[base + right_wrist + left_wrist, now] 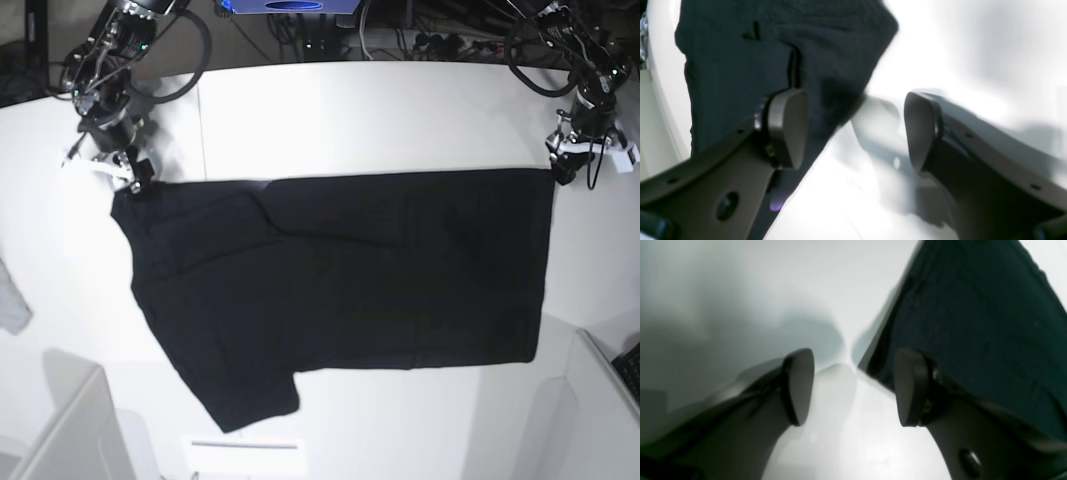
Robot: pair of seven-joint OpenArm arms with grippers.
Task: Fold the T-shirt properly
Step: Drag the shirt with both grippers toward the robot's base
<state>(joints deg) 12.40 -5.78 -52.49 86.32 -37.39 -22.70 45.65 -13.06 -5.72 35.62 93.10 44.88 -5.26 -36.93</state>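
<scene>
Left gripper [853, 388]: fingers part open, nothing gripped. T-shirt [973, 333] corner pokes into the gap from the right-hand finger's side in its wrist view, bare white table [826, 453] by the other finger.

Right gripper [857, 131]: fingers wide, no cloth pinched. Shirt edge runs diagonally between the fingertips, more cloth past and under the left-hand finger in that wrist view. Small purple glint on the cloth near that finger.

Outward: shirt lies black side up, spread between the two grippers, its top corners in the base view by the fingers, rest extending beyond them away from the arms. Small grey cloth [12, 300] on the table, out past the right gripper.
</scene>
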